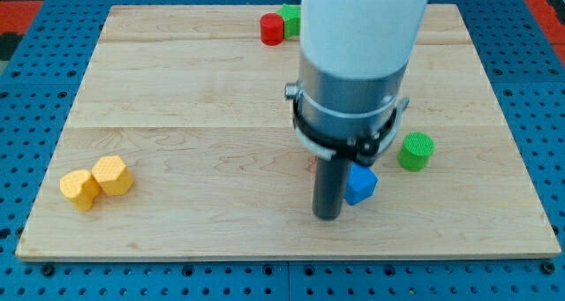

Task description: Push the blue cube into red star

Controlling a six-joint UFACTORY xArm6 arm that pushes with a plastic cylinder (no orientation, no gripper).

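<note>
Item: wooden board [177, 116], light grain, resting on a blue perforated surface [35, 279].

Landmark: blue cube [360, 184], lying low on the board toward the view's right.

- The tip [327, 216]: lower end of a straight dark rod below a grey-and-white arm housing [353, 71]. It stands just to the view's left of the blue cube, touching or nearly touching its side. The rod has no jaws and holds nothing.
- Red star: only a thin red sliver [312, 162] shows up and to the view's left of the blue cube, at the housing's edge; its shape cannot be made out.
- Green cylinder [415, 151]: near the blue cube, up and to the view's right, apart from it.
- Red cylinder [271, 28]: well above the blue cube, near the board's top edge.
- Green block [290, 18]: just beside the red cylinder, partly hidden by the housing; shape unclear.
- Two yellow blocks [80, 190] [112, 175]: far to the view's left of the blue cube, touching one another.
</note>
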